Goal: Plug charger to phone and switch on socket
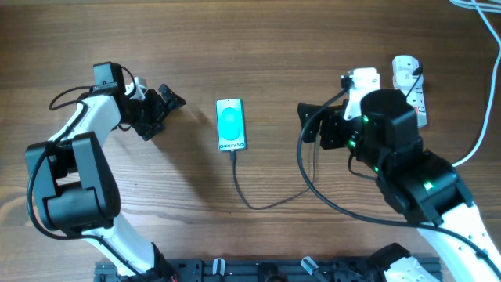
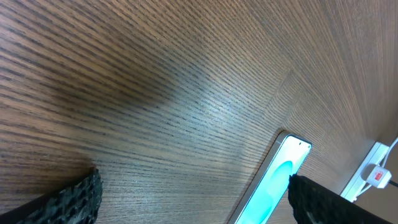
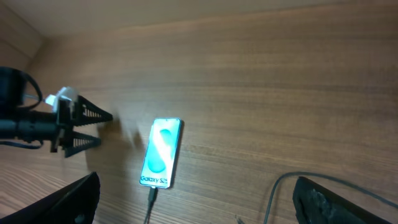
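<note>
charger (image 1: 258,200) appears seated in the phone's (image 1: 231,125) near end. socket (image 1: 409,82) lies far right, behind the right gripper (image 1: 302,125), which faces the phone. right arm nearer. left gripper (image 1: 164,116) and right both spread open, empty.

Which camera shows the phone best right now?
The overhead view: the phone lies whole and unobstructed, with the charger meeting its lower end. The right wrist view also shows it whole and larger, but slanted. The left wrist view catches only one end.
</note>
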Controlling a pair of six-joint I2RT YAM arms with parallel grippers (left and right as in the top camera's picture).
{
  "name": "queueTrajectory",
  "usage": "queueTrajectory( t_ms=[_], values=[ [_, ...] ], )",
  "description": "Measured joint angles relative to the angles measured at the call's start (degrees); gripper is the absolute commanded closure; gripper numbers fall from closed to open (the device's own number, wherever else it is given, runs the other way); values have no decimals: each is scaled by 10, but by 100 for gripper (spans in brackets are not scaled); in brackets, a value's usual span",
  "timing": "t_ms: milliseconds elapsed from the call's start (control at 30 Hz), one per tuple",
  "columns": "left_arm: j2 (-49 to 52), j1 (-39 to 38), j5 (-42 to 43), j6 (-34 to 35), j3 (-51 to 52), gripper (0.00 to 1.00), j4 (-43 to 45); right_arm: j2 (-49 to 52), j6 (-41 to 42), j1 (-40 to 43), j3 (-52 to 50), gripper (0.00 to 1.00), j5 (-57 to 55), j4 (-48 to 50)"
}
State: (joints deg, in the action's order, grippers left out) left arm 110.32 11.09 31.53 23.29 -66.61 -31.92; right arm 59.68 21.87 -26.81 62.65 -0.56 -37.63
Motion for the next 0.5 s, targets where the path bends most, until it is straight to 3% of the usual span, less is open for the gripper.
queueTrajectory(
  t_ms=[300, 500],
  values=[
    [0, 0, 0, 0, 0, 0, 0, -7, 0, 0, -11, 0, -24, -15],
    [0, 0, 0, 0, 0, 0, 0, -92, -1, 13, -162, 0, -43, 99]
  ],
)
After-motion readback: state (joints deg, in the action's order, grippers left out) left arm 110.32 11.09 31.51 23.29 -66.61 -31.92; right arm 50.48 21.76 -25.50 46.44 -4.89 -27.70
